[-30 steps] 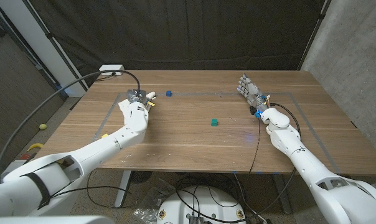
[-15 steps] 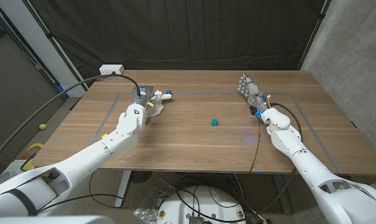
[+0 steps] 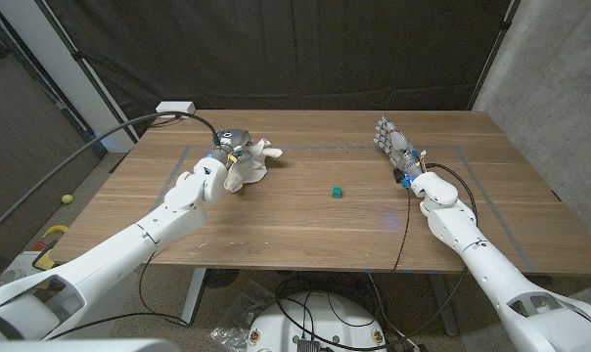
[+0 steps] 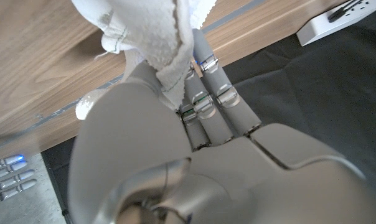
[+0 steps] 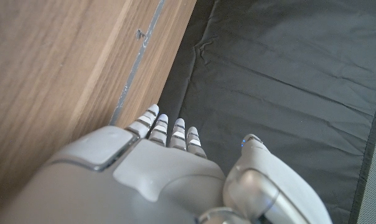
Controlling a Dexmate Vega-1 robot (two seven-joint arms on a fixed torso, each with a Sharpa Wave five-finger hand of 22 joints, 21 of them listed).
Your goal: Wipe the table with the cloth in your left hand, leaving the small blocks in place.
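The left hand (image 3: 225,154) grips a white cloth (image 3: 249,162) at the far left part of the wooden table (image 3: 305,215). The cloth is soft and crumpled, its loose folds hanging from the raised hand on the side toward the table's middle. In the left wrist view the cloth (image 4: 152,38) shows a coarse woven terry texture with a stitched hem, bunched between the smooth grey palm and the fingers (image 4: 208,87), which have metal-ringed segments and press against it.

A small green block (image 3: 336,193), a cube, sits near the table's middle, well apart from the cloth and from both hands.

The right hand (image 3: 397,147) holds nothing at the far right part of the table, fingers extended and close side by side, pointing toward the far edge. In the right wrist view its fingers (image 5: 166,130) are straight, banded in white and dark, and its shell is rounded and matte grey.

The table top has a warm brown grain with long plank lines, and a thin grey tape line (image 3: 315,149) marks a rectangle on it. A white power strip (image 3: 176,108) lies at the far left corner, with a dark cable (image 3: 100,145) curving from it. Black fabric hangs behind the table.
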